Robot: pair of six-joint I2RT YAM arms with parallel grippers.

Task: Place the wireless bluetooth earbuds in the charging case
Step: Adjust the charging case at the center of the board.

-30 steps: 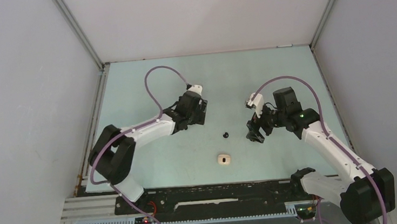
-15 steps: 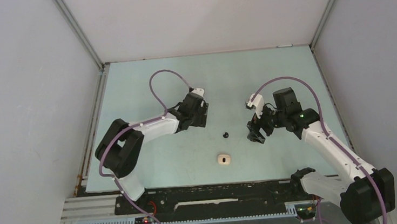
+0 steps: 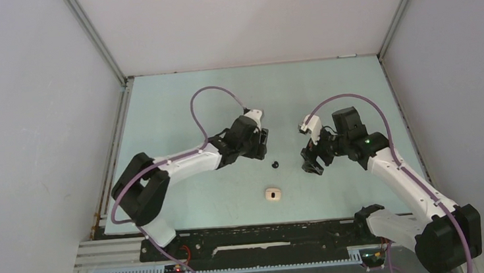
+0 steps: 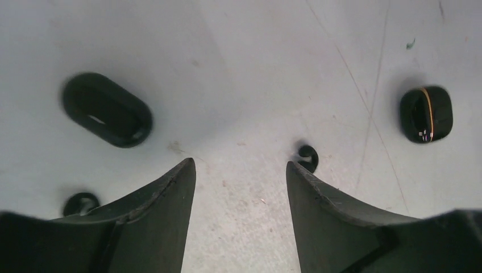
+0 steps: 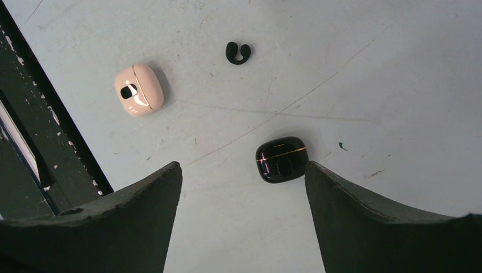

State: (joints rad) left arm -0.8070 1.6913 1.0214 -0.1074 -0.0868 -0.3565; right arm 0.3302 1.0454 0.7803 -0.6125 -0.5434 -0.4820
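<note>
A tiny black C-shaped earbud [image 4: 307, 157] lies on the table just off my left gripper's right fingertip [image 4: 295, 173]. The same earbud [image 3: 275, 164] [image 5: 238, 53] also shows in the top and right wrist views. Another black earbud [image 4: 80, 203] peeks out beside the left finger. My left gripper [image 4: 240, 165] [image 3: 260, 145] is open over bare table. A blurred black oval case [image 4: 107, 110] lies to its far left. A glossy black case with a gold line [image 4: 426, 114] [image 5: 280, 158] sits just beyond my open right gripper [image 5: 243, 166] [image 3: 311, 161], near its right finger.
A closed cream case [image 3: 272, 194] [image 5: 138, 89] lies near the table's front edge, between the two arms. The black base rail [image 5: 40, 131] runs along that edge. Grey walls enclose the pale table [image 3: 255, 95] on three sides.
My left arm has swung right and nearer, toward the black earbud at the centre, and its jaws have narrowed a little. The right arm has not moved.
</note>
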